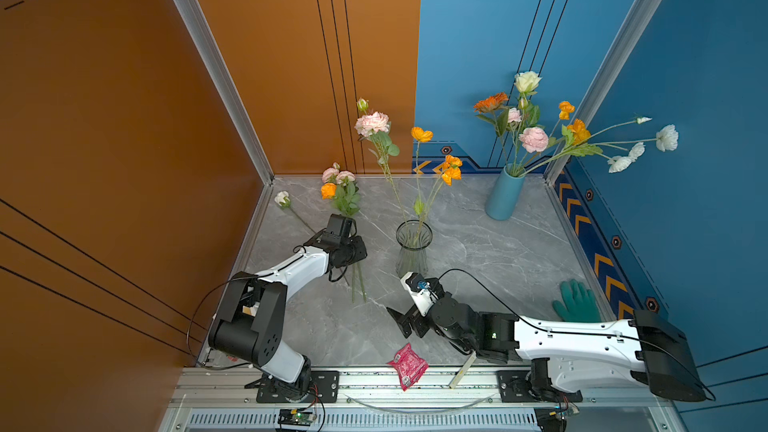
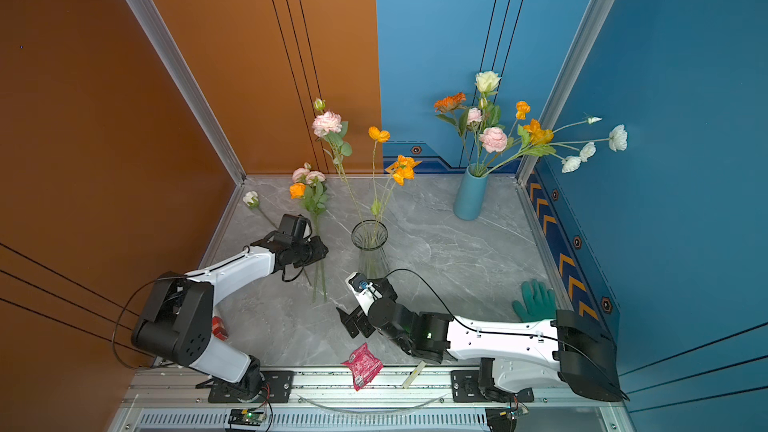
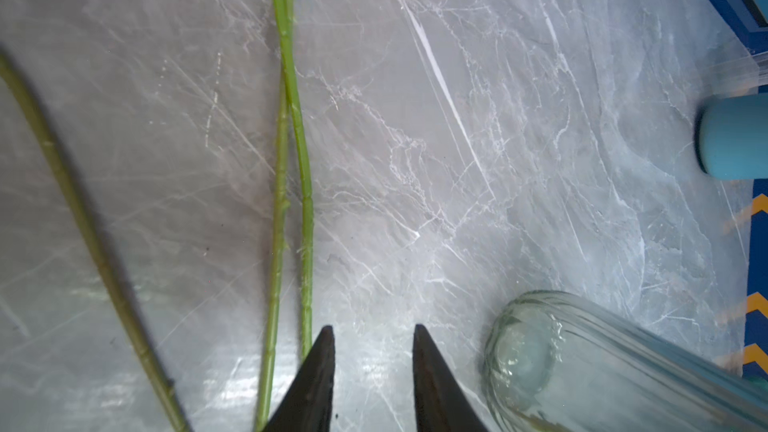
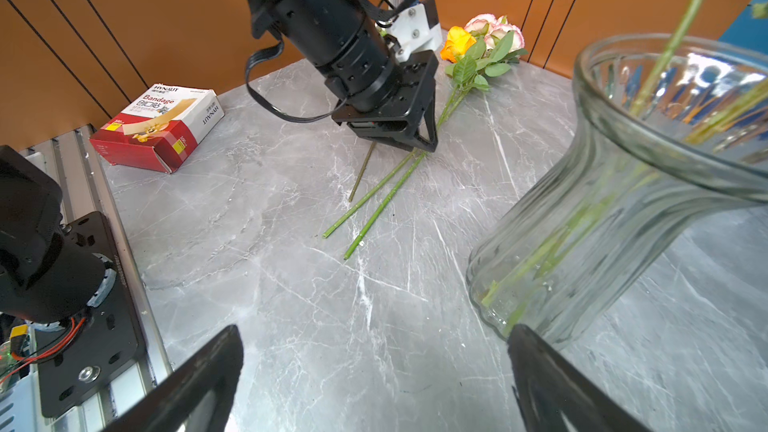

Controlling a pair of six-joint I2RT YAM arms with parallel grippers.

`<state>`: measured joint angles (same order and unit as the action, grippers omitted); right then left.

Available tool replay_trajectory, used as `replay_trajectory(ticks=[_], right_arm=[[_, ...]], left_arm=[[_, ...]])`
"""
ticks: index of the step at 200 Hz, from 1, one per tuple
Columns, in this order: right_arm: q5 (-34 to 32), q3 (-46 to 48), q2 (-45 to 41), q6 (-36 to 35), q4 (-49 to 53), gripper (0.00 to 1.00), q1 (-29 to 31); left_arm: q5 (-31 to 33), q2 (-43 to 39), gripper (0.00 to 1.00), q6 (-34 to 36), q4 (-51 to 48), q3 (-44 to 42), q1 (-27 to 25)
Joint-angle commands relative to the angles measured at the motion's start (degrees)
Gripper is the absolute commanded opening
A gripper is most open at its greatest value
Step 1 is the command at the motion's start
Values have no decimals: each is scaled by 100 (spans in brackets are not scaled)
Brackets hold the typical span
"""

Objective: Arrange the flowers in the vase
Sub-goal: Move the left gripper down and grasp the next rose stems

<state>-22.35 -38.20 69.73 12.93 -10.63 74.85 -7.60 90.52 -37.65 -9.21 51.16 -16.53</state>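
Note:
A clear ribbed glass vase stands mid-table and holds a pink ruffled flower and orange flowers. More flowers lie flat at the back left, their green stems running under my left arm. My left gripper points down at the table, open a little, with bare table between its jaws. The nearest stem runs just outside one finger. My right gripper is wide open and empty, well above the table in front of the vase.
A blue vase full of flowers stands at the back right. A bandage box lies near the left arm's base. A red packet and a cream stick lie at the front rail, a green glove at the right.

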Motion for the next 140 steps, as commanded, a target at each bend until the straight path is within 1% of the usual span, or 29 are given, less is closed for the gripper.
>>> replay_trajectory(ticks=[1, 42, 70, 80, 99, 140], right_arm=[[-32, -171, 48, -18, -106, 100, 46], [-29, -128, 12, -18, -79, 100, -18], [7, -118, -26, -18, -36, 100, -58], [4, -105, -31, -17, -30, 100, -70], [32, -83, -39, -18, -53, 100, -85], [95, -100, -43, -18, -53, 100, -129]], left_arm=[[37, 284, 30, -139, 245, 273, 47], [385, 750, 29, -222, 39, 595, 104], [455, 886, 29, -219, 29, 634, 125], [520, 890, 30, -223, 1, 636, 124], [588, 905, 31, -186, -43, 636, 124], [631, 1184, 32, -153, -107, 747, 162]])
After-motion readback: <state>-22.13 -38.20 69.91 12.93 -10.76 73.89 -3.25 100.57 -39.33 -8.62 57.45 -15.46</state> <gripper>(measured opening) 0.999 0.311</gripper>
